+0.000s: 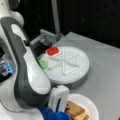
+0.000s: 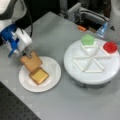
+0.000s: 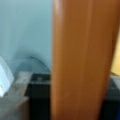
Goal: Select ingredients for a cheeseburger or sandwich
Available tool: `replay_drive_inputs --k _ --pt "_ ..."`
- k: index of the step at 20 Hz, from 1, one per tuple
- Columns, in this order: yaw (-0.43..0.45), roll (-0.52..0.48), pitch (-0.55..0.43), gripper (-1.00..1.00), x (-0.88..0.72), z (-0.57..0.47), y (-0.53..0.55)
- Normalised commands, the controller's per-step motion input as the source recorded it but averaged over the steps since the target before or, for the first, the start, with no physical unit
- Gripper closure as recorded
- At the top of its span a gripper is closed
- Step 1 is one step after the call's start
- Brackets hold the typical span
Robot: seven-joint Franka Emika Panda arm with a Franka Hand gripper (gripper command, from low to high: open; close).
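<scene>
While my tool point(image 2: 28, 54) grips the brown toast square point(image 2: 31, 61) by its edge above the white paper plate point(image 2: 53, 72), just beside the yellow cheese square point(image 2: 38, 75), I'd keep it level and centred over the cheese.

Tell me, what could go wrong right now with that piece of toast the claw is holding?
The gripper pinches only one edge of the toast square, so it might slip or swing. The toast overhangs the rim of the paper plate, so it could land partly off it. It might also nudge the cheese square beside it.
</scene>
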Motion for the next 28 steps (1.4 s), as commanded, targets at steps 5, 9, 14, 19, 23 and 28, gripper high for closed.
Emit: replay_drive_inputs --k 5,9,14,19,23,28 --pt "0.150 -0.207 -0.033 1.00 0.00 -0.18 0.03" --pt "0.118 -0.163 -0.051 1.00 -0.08 -0.13 0.05" --pt "0.096 -0.163 -0.084 1.00 -0.10 -0.12 0.07" --pt "0.068 -0.156 -0.107 1.00 -0.09 -0.11 0.07" --pt "0.058 -0.140 -0.122 1.00 -0.07 -0.10 0.08" --pt "0.033 -0.109 -0.117 1.00 -0.04 -0.09 0.13"
